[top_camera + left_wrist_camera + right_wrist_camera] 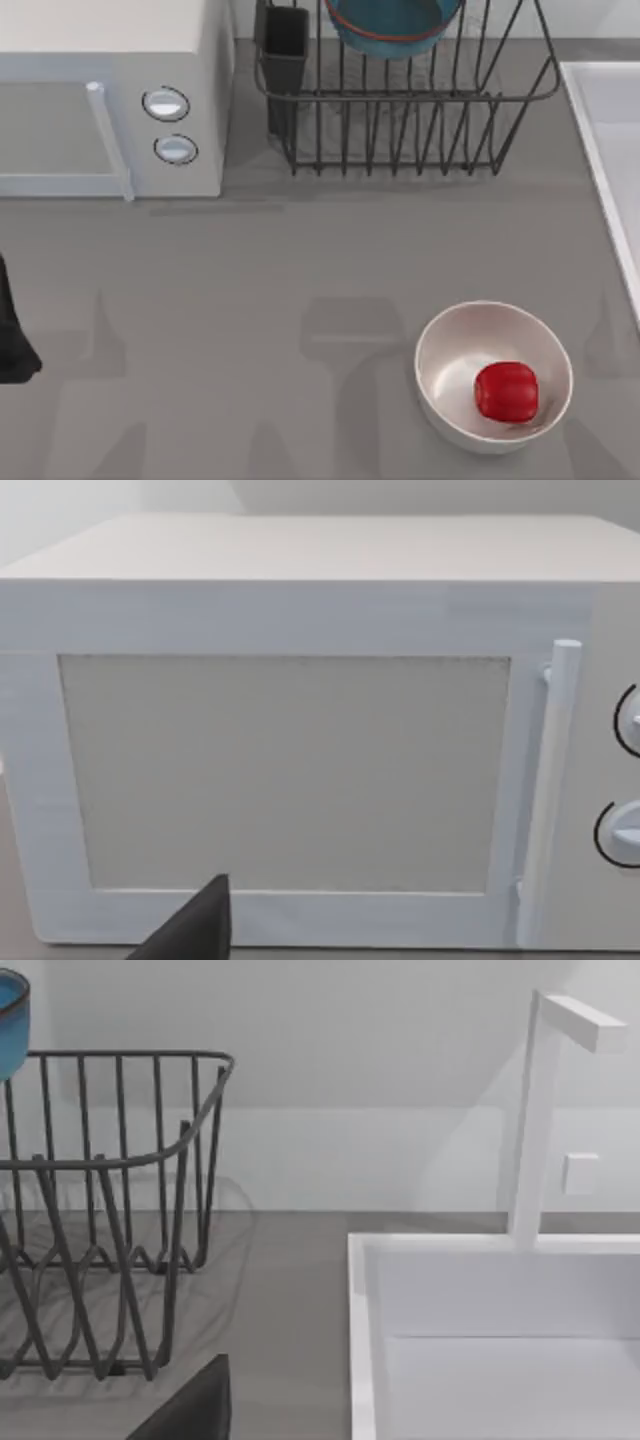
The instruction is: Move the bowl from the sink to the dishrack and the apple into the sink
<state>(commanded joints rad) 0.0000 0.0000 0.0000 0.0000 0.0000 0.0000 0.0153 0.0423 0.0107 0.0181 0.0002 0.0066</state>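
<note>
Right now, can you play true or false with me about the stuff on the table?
1. The blue bowl is in the dishrack. True.
2. The apple is in the sink. False: it sits inside the white bowl on the table.
3. A microwave stands left of the dishrack. True.
4. The white bowl is stacked on top of the microwave. False: it rests on the table, near the front right.
5. The dishrack has a dark cup at its left corner. True.
6. The apple is green. False: it is red.
</note>
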